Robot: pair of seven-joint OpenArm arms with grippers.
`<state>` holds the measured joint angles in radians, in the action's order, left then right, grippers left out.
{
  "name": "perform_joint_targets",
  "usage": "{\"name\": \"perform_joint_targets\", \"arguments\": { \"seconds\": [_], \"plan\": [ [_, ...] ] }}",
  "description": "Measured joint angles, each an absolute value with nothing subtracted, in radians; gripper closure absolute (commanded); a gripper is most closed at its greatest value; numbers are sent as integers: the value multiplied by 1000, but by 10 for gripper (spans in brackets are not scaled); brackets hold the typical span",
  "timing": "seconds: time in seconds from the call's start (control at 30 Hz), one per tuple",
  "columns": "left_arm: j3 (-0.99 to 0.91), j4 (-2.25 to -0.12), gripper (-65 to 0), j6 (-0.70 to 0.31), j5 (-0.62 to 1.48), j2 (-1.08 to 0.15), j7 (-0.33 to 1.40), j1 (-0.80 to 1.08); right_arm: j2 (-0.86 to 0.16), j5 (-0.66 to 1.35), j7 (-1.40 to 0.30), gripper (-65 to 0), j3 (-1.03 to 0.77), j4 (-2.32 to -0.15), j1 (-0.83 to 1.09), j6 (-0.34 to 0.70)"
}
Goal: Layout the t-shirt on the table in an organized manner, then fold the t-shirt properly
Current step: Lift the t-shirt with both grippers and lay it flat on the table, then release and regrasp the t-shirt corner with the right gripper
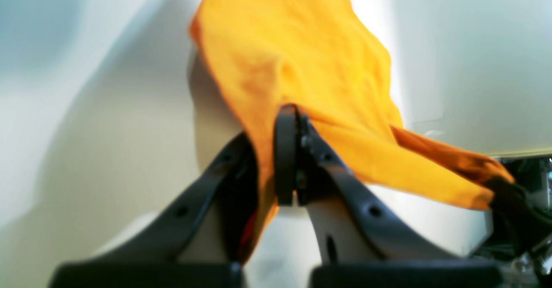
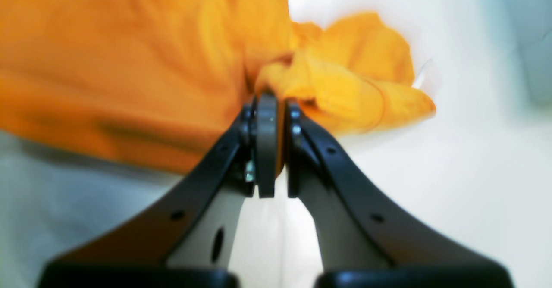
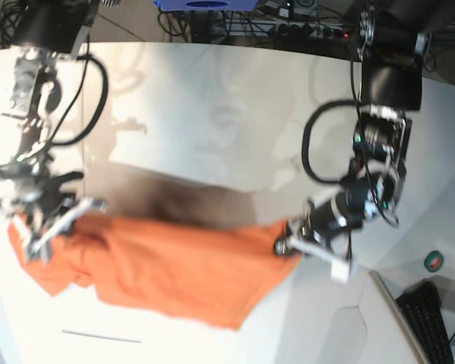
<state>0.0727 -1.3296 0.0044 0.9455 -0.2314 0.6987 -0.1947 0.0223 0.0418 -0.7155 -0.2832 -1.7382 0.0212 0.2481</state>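
Observation:
The orange t-shirt (image 3: 174, 265) is stretched out sideways between my two grippers, above the white table (image 3: 212, 114), and its lower part sags toward the front edge. On the right of the base view, my left gripper (image 3: 284, 244) pinches one end of the cloth. In the left wrist view the left gripper (image 1: 291, 111) is shut on a fold of the t-shirt (image 1: 293, 55). On the left of the base view, my right gripper (image 3: 34, 244) holds the other end. The right wrist view shows the right gripper (image 2: 269, 100) shut on bunched t-shirt (image 2: 129, 72) fabric.
A dark shadow falls on the table behind the shirt. A thin dark seam line (image 3: 98, 335) marks the tabletop near the front. A green tape roll (image 3: 434, 262) and a keyboard (image 3: 432, 318) lie off the table's right edge. Cables run along the back.

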Motion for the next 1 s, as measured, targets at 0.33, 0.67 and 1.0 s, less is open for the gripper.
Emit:
{"name": "perform_joint_targets", "arguments": {
  "seconds": [0.33,0.67,1.0],
  "plan": [
    [66,-1322,0,7,808,-231,693,62,118,41,-664,-9,-289,-1577,251,244],
    [63,-1394,0,2,809,-257,690,165,96,30,-734,-170,-253,-1886,445,239],
    [-27,-1410,0,1,815,-256,691,249,-14,38,-840,-399,-181,-1777,166,199]
  ]
}}
